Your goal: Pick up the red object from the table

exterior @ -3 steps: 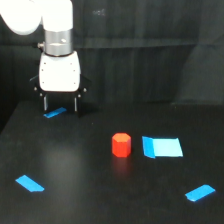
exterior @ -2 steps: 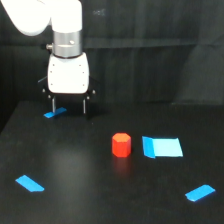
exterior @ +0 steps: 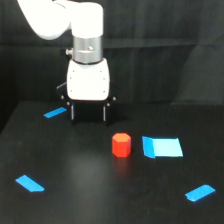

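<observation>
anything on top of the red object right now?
Nothing. The red object stands bare on the table; its top face is uncovered. The gripper hangs apart, toward the exterior view's left and farther back.

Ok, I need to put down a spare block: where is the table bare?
Bare black runs along the front between the two near blue patches, and at the far right behind the blue rectangle. Crowded: the red object beside that rectangle, with the gripper just behind.

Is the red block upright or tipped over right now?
Upright: the red object stands on the table with its flat top facing up, apart from the gripper.
</observation>
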Controlling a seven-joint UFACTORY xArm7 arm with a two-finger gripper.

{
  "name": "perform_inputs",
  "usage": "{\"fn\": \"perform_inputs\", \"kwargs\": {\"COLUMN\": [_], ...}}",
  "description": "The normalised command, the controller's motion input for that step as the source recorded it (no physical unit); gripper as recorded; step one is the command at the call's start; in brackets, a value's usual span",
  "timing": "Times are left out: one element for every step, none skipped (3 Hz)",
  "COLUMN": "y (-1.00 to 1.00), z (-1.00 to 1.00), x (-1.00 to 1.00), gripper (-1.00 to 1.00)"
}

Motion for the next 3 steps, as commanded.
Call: {"fn": "perform_inputs", "kwargs": {"y": [-0.78,-0.66,-0.62], "z": [-0.2,-0.16,-0.21], "x": [0.78,0.69,0.51], "gripper": [1.0,0.96,1.0]}}
